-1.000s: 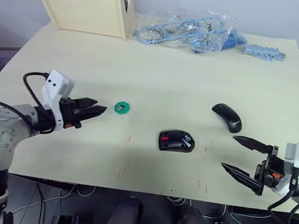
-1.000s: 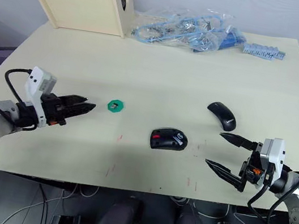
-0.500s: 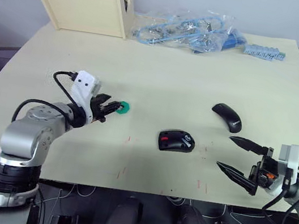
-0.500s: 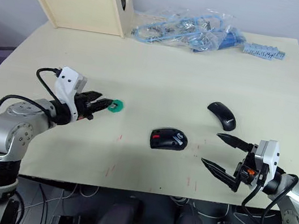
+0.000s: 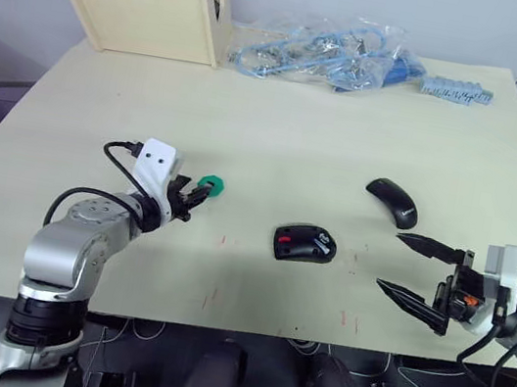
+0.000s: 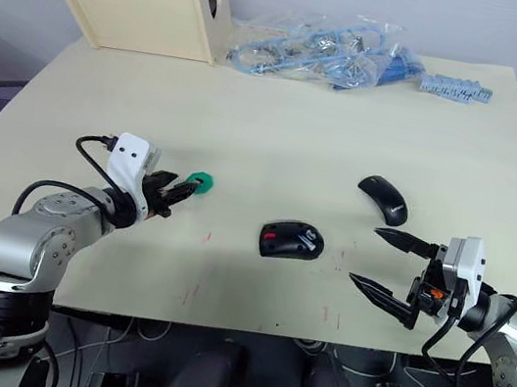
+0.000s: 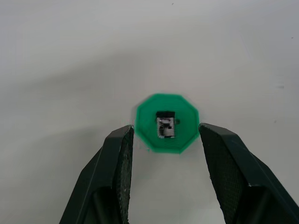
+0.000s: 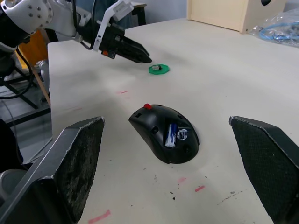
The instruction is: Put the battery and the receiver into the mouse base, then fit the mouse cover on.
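Advanced since before, left pincer (image 7: 164, 140) now straddles, open, the receiver (image 7: 165, 127) in its green disc (image 7: 182, 140); right pincer (image 5: 419, 271) gapes.

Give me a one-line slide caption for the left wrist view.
Left pincer open, fingers straddling the green disc that holds the receiver on the table.

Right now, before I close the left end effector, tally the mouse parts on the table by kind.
Mouse base: 1
Mouse cover: 1
Battery, already lying in the base: 1
Receiver, sitting in the green disc: 1
Total: 4 mouse parts
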Action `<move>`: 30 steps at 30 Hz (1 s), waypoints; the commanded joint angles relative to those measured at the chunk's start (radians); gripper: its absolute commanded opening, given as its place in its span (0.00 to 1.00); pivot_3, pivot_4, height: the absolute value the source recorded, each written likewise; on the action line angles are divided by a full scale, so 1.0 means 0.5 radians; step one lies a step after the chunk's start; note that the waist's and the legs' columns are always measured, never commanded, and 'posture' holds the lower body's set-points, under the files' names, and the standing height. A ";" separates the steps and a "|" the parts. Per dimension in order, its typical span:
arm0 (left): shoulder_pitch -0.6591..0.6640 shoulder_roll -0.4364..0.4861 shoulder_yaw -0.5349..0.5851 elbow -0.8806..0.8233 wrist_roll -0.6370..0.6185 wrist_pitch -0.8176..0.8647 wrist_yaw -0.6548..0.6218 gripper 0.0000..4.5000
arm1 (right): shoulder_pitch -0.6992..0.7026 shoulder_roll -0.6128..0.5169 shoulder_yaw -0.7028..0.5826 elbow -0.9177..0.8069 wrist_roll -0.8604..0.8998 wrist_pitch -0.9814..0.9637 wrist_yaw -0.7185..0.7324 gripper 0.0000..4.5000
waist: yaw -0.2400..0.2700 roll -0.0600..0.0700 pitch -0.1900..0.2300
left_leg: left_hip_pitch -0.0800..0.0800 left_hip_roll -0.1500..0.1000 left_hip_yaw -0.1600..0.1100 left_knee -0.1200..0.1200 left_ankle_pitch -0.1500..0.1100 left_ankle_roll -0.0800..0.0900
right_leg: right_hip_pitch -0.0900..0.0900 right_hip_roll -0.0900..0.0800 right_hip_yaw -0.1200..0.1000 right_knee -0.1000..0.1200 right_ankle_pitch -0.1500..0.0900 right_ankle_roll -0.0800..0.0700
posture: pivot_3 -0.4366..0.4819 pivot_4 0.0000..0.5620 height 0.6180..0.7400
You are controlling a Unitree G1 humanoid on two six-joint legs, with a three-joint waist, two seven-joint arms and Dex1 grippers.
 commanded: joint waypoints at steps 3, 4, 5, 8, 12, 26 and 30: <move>-0.039 -0.034 -0.017 0.004 0.057 -0.085 0.034 0.53 | -0.012 -0.035 -0.088 -0.033 0.072 0.005 0.019 1.00 | 0.001 0.000 0.000 | -0.001 0.000 0.000 0.000 0.000 0.000 | 0.000 0.000 -0.001 -0.001 0.000 0.000 | 0.48 0.27 1.00; -0.036 -0.039 -0.026 0.013 0.068 -0.097 0.035 0.53 | -0.012 -0.036 -0.089 -0.035 0.076 0.007 0.017 1.00 | 0.001 0.000 0.000 | -0.001 0.000 0.000 0.000 0.000 0.000 | 0.000 0.000 0.000 -0.001 0.000 0.000 | 0.48 0.27 1.00; -0.033 -0.045 -0.031 0.025 0.078 -0.106 0.037 0.53 | -0.014 -0.036 -0.088 -0.038 0.078 0.008 0.012 1.00 | 0.001 0.000 0.000 | -0.001 0.000 0.000 0.000 0.000 0.000 | 0.000 0.000 0.000 -0.001 0.000 0.000 | 0.48 0.27 1.00; -0.028 -0.062 -0.050 0.032 0.093 -0.132 0.035 0.53 | -0.009 -0.037 -0.083 -0.046 0.081 0.008 0.005 1.00 | 0.001 0.000 0.000 | 0.000 0.000 0.000 0.000 0.000 0.000 | 0.000 0.000 0.000 0.000 0.000 0.000 | 0.48 0.27 1.00; -0.036 -0.104 -0.058 0.036 0.100 -0.139 0.069 0.47 | -0.012 -0.046 -0.087 -0.043 0.088 0.009 0.007 1.00 | 0.000 0.000 0.000 | 0.000 0.000 0.000 0.000 0.000 0.000 | 0.000 0.000 0.000 0.000 0.000 0.000 | 0.48 0.27 1.00; -0.070 -0.199 -0.086 0.062 0.167 -0.139 0.163 0.37 | -0.048 -0.086 -0.102 0.021 0.100 0.010 0.052 1.00 | 0.001 0.000 0.000 | 0.000 0.000 0.000 0.000 0.000 0.000 | 0.000 0.000 -0.001 0.000 0.000 0.000 | 0.48 0.27 1.00; -0.083 -0.208 -0.092 0.086 0.179 -0.138 0.169 0.37 | -0.040 -0.086 -0.106 0.022 0.098 0.005 0.061 1.00 | 0.000 0.000 0.000 | 0.000 0.000 0.001 0.000 0.000 0.000 | 0.000 0.000 -0.001 -0.001 0.000 0.000 | 0.48 0.27 1.00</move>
